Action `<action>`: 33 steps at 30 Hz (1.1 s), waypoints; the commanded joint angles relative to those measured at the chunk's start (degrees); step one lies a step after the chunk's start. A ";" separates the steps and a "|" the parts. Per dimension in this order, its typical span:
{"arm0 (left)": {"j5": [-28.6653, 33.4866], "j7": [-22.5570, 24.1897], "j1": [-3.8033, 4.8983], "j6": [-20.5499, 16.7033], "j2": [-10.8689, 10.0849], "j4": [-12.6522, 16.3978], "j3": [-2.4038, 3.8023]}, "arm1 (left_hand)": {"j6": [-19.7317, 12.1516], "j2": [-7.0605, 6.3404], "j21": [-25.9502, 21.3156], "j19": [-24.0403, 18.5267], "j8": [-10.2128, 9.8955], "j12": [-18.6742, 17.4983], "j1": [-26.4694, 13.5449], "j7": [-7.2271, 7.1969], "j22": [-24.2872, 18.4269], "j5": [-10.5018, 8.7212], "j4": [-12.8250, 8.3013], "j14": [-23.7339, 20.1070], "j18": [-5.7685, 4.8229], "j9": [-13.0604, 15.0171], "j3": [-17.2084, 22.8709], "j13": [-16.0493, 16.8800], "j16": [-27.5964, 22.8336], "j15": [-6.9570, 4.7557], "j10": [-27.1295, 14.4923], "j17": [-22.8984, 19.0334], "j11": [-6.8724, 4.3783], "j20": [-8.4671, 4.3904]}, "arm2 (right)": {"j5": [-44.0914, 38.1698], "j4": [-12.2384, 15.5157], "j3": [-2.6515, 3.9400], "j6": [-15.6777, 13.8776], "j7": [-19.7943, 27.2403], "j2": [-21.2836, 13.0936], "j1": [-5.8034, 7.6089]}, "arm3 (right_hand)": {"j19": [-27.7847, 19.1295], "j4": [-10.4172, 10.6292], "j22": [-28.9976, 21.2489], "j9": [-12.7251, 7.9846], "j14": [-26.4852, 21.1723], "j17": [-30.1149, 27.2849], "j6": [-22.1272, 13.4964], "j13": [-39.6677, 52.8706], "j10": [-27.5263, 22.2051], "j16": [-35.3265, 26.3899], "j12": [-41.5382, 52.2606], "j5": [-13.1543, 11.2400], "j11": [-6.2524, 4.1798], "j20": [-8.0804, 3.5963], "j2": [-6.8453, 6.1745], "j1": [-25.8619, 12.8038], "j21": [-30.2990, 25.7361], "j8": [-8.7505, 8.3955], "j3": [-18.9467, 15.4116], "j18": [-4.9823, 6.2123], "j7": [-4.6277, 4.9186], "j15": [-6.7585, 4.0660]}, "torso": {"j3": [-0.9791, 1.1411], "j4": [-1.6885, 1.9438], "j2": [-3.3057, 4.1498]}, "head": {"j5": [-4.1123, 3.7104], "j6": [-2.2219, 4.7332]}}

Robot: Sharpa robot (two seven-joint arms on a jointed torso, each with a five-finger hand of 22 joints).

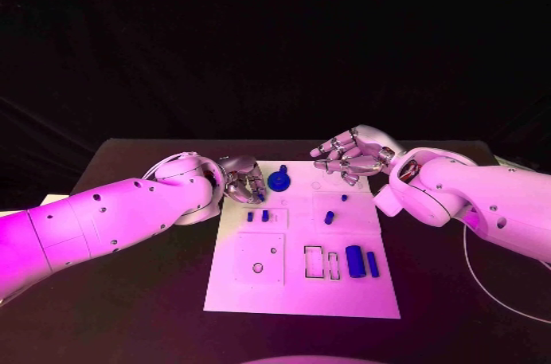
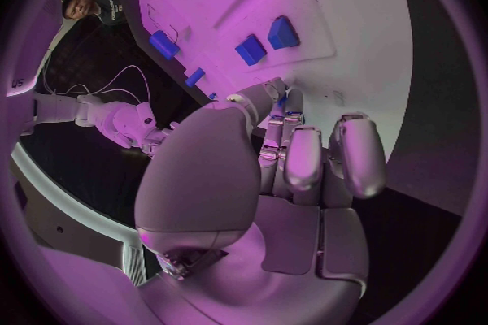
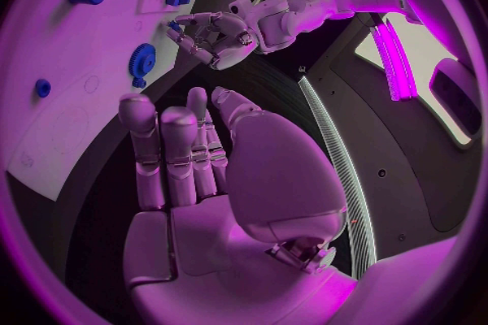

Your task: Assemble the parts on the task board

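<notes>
The white rectangular task board (image 1: pixel 301 288) lies flat in the middle of the black table (image 1: pixel 138 316), long side running away from the robot. Small blue parts sit on it: a round gear-like piece (image 1: pixel 280 178) near the far edge, two short pegs (image 1: pixel 259 216) side by side at the left of the middle, a larger and a smaller peg (image 1: pixel 330 217) to their right, and a stubby cylinder (image 1: pixel 355 261) with a thin bar (image 1: pixel 372 261) just beside it nearer the robot. The silver left hand (image 1: pixel 240 179) hangs over the board's far left edge, close beside the gear-like piece, fingers curled inward with a small blue piece at their tips. The silver right hand (image 1: pixel 351 157) hovers above the far right corner, fingers bent, spread apart and empty.
</notes>
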 commanded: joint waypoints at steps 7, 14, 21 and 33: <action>0.18 -0.67 -0.14 2.05 0.61 -0.58 -0.20 | 0.50 0.10 -0.35 0.56 -0.29 -0.38 -0.61 -0.16 1.56 -0.04 -0.13 0.54 -0.76 0.08 0.20 0.12 -0.16 -0.10 0.48 -0.10 0.12 -0.02 | -0.34 -0.02 0.00 0.97 0.39 0.12 -0.06 | -0.44 0.34 0.07 0.07 -0.28 0.06 -0.21 -0.06 -0.40 -0.10 0.31 0.34 -0.07 0.11 0.03 -0.57 -0.27 0.16 0.11 1.10 0.32 0.03 | -0.01 -0.04 0.05 | 0.13 -0.08; 0.18 -0.58 -0.23 2.07 1.03 -1.12 -0.29 | 0.51 0.02 -0.41 0.53 -0.32 -0.44 -0.72 -0.20 1.53 -0.17 -0.18 0.54 -0.74 0.08 0.16 0.14 -0.14 -0.13 0.51 -0.10 0.10 -0.04 | -0.34 -0.01 0.00 1.04 0.39 0.11 -0.07 | -0.44 0.34 0.07 0.07 -0.28 0.06 -0.21 -0.06 -0.40 -0.10 0.31 0.34 -0.07 0.11 0.03 -0.57 -0.27 0.16 0.11 1.10 0.32 0.03 | 0.02 -0.02 0.02 | 0.04 -0.15; 0.10 -0.68 -0.25 2.19 1.42 -1.77 -0.37 | 0.48 -0.02 -0.49 0.51 -0.37 -0.50 -0.80 -0.21 1.48 -0.26 -0.20 0.54 -0.73 0.06 0.14 0.14 -0.10 -0.14 0.49 -0.06 0.09 -0.05 | -0.32 0.01 0.00 1.11 0.41 0.12 -0.07 | -0.42 0.37 0.07 0.08 -0.28 0.05 -0.22 -0.06 -0.42 -0.16 0.38 0.37 -0.09 0.12 0.06 -0.62 -0.29 0.17 0.17 1.10 0.31 0.02 | 0.01 -0.03 0.01 | 0.09 -0.14; 0.06 -0.18 -0.27 1.22 1.64 -2.04 -0.43 | 0.77 0.20 -0.47 0.51 -0.32 -0.58 -0.99 -0.34 1.53 -0.45 -0.28 0.50 -0.74 0.11 0.19 0.23 -0.18 -0.22 0.75 -0.37 -0.03 -0.11 | -0.18 -0.20 0.00 1.59 0.48 0.19 -0.12 | -0.40 0.60 0.07 0.09 -0.27 0.09 -0.22 -0.06 -0.43 -0.19 0.49 0.41 -0.06 0.13 0.21 -0.89 -0.32 0.19 0.23 1.10 0.32 0.03 | -0.02 -0.01 0.00 | 0.17 -0.16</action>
